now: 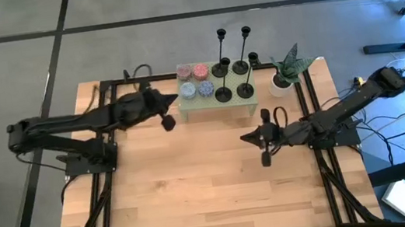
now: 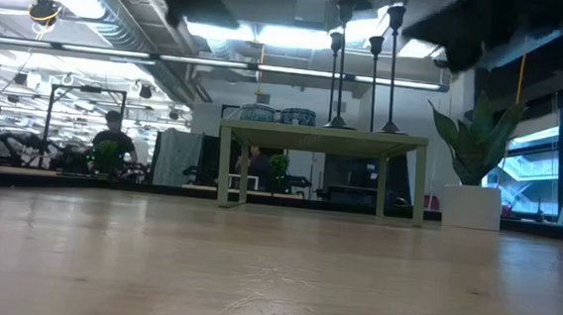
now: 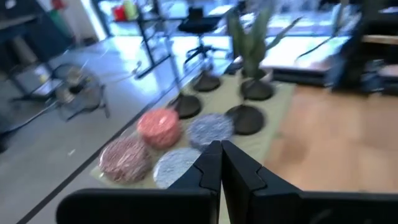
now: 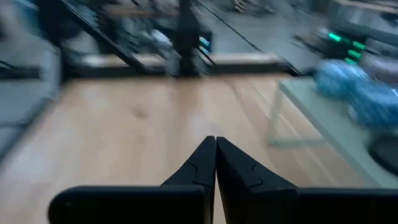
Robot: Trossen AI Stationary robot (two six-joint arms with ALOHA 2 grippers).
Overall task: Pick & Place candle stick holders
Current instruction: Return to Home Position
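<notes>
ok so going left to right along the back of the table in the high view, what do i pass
left gripper → four speckled discs → four candle stick holders → potted plant. The right gripper sits nearer the front, in line with the holders sideways, so it is left out.
</notes>
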